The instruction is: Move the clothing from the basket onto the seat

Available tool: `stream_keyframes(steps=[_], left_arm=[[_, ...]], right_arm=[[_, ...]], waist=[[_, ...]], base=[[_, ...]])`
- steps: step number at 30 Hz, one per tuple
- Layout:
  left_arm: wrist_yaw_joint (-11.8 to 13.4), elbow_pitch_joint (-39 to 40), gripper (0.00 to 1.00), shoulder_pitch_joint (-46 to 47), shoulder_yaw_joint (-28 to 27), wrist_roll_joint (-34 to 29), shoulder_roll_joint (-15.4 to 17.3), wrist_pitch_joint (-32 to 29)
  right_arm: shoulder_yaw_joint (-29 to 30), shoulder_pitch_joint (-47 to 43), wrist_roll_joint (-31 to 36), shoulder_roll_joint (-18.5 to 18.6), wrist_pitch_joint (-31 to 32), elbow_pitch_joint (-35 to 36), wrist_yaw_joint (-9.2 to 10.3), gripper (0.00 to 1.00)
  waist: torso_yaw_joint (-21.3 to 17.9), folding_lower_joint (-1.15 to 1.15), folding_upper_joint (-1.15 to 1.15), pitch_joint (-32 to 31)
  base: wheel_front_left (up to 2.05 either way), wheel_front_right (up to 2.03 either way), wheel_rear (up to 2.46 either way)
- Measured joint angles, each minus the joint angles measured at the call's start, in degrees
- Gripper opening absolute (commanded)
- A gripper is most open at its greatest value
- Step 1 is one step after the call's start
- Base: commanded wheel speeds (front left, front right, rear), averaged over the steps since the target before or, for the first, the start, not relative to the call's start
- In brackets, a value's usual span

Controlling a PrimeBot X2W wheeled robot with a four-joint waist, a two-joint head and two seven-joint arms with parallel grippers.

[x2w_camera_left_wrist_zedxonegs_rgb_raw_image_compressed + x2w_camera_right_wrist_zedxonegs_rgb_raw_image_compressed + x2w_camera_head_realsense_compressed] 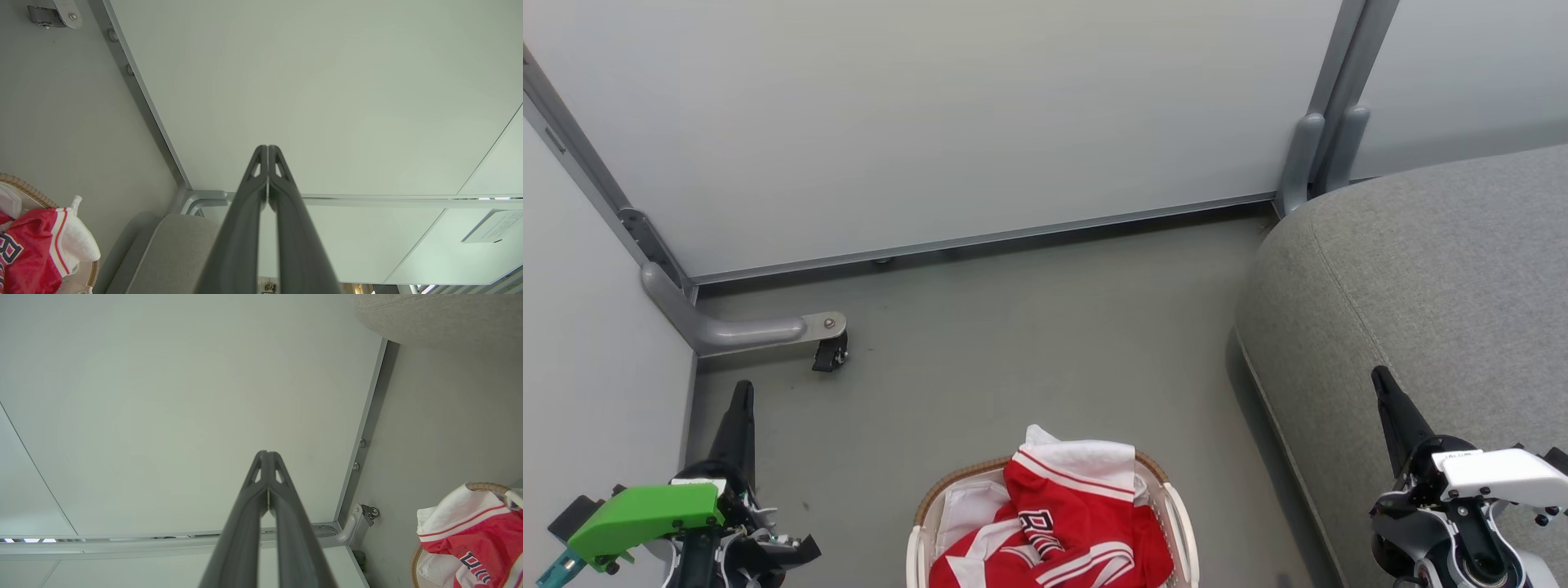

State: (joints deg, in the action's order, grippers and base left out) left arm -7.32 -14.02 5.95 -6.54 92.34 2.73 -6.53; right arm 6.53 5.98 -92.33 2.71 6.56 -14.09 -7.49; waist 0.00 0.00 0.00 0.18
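Observation:
Red clothing [1072,514] with white stripes and block lettering lies heaped in the white basket [1183,523] with a brown woven rim, on the floor at the bottom centre. It also shows as clothing [36,245] in the basket [24,188], and as clothing [474,535] over the basket [488,486]. The grey seat [1429,278] fills the right side; a corner of the seat [175,253] and the seat [441,314] show in the wrist views. My left gripper [742,392] stands shut and empty left of the basket, seen also as my left gripper [267,148]. My right gripper [1379,376] is shut and empty over the seat, also my right gripper [266,453].
Pale partition panels [947,122] enclose the floor at the back and left. A grey partition foot with a black caster [830,353] juts onto the floor at the left. Grey floor [1029,343] lies between the basket and the back panel.

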Motion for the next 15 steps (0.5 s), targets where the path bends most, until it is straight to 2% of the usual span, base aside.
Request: stream_keyframes(steps=[5,6,15], left_arm=[[0.0,0.0,0.0,0.0,0.0,0.0,0.0,0.0],[0.0,-0.2,1.0,-0.1,0.0,0.0,0.0,0.0],[0.2,-2.8,1.0,-2.7,1.6,-0.2,-0.5,1.4]], right_arm=[[0.0,0.0,0.0,0.0,0.0,0.0,0.0,0.0],[0.0,-0.1,0.0,-0.1,0.0,-0.2,0.0,1.0],[-1.2,-2.7,0.7,-1.0,-1.3,-3.1,0.02,1.0]], waist=[[0.0,0.0,0.0,0.0],[0.0,0.0,0.0,0.0],[0.0,0.0,0.0,-0.1]], base=[[0.0,0.0,0.0],[0.0,0.0,0.0],[0.0,0.0,0.0]])
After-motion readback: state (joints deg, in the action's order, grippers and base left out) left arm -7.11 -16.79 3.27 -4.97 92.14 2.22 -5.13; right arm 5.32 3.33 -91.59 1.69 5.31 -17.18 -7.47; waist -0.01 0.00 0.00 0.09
